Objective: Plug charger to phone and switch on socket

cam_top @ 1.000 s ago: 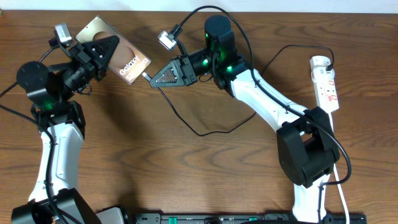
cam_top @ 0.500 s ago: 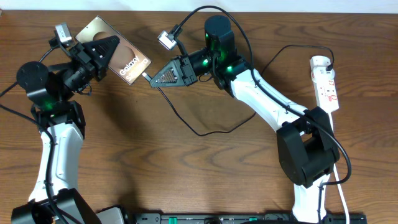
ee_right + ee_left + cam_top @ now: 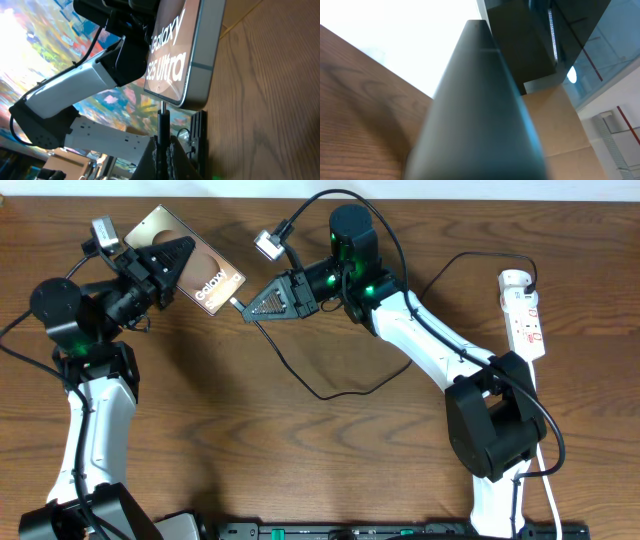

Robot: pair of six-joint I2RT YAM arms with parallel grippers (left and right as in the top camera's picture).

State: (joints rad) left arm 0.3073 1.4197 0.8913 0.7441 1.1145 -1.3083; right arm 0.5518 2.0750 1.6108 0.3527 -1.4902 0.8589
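The phone [image 3: 215,280], bronze-brown with white lettering, is held tilted above the table's back left, and my left gripper [image 3: 175,262] is shut on it. My right gripper [image 3: 250,305] is shut on the charger [image 3: 234,302] just behind its connector. In the right wrist view the connector tip [image 3: 162,111] meets the phone's [image 3: 182,50] bottom edge, straight above my right gripper [image 3: 162,145]; how deep it sits I cannot tell. The left wrist view shows the phone's blurred dark edge [image 3: 480,110]. The white socket [image 3: 523,315] lies at the far right.
The charger's black cable [image 3: 330,392] loops over the middle of the wooden table and runs behind the right arm to the socket's far end. A white lead [image 3: 552,490] trails from the socket toward the front right edge.
The left arm and the phone have edged slightly to the right, toward the connector. The right arm and the charger have held still.
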